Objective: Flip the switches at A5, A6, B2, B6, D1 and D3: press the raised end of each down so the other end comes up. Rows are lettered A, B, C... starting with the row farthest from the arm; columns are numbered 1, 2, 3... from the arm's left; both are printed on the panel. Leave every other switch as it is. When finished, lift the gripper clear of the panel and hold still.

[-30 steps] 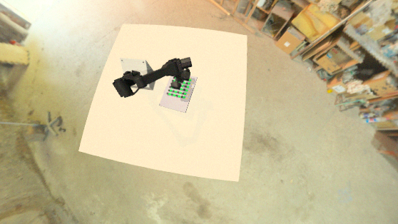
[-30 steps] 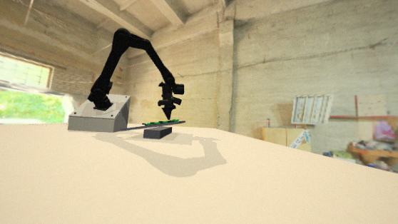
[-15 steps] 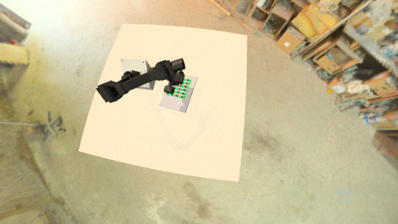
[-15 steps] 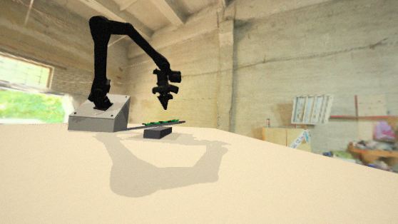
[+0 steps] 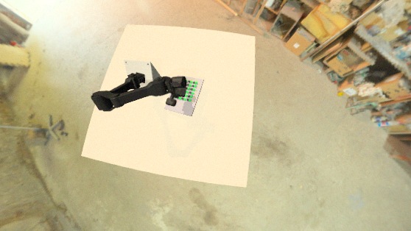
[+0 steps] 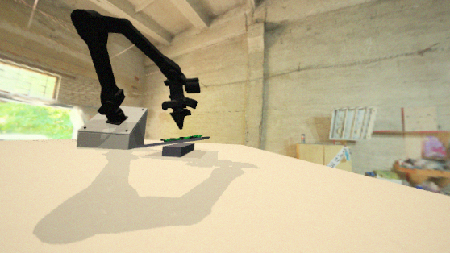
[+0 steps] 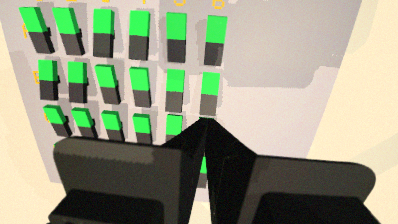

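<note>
The tilted grey panel (image 5: 178,109) (image 7: 280,117) carries rows of green-and-black rocker switches. In the wrist view, A5 (image 7: 176,37) and A6 (image 7: 216,40) are at the top right, B6 (image 7: 209,94) is just beyond my fingertips, and B2 (image 7: 77,82) is at the left. Which end of each is raised is hard to tell. A green sliver of D1 shows at the left; D3 is hidden behind my finger. My gripper (image 6: 180,127) (image 7: 206,125) is shut and empty, tips down. It hangs a little above the panel, its tips covering C6 in the wrist view.
The panel rests on a dark block (image 6: 177,150) on the cream table top (image 5: 213,147). The arm's grey sloped base (image 5: 137,66) (image 6: 105,138) stands beside the panel. Other switches stand close around the named ones.
</note>
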Tool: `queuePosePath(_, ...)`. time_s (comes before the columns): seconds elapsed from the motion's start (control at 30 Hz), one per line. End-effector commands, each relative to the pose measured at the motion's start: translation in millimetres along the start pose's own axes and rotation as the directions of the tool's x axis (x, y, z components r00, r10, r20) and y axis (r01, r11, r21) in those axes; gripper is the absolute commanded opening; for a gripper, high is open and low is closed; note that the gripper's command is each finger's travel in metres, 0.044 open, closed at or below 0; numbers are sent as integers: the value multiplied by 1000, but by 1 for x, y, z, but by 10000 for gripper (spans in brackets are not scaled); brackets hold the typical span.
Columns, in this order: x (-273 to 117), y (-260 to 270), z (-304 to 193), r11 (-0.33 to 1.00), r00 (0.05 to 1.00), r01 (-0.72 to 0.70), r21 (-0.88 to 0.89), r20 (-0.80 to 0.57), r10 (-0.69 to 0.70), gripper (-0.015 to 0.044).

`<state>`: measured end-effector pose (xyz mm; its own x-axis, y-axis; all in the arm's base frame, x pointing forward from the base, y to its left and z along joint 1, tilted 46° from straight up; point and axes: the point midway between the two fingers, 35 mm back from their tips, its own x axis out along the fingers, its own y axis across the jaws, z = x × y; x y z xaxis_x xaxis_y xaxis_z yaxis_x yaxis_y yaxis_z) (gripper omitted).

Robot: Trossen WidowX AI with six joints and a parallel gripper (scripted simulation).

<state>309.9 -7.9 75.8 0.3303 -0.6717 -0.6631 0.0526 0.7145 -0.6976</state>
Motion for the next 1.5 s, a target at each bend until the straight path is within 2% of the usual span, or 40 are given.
queuePosePath(0.0, 7, -1, -1, 1000, 1000, 4, -5, 12, -4, 0)
queuePosePath(0.6, 31, -1, -1, 1000, 1000, 5, -5, 12, -5, 0)
queuePosePath(1.47, 32, -1, -1, 1000, 1000, 5, -5, 12, -5, 0)
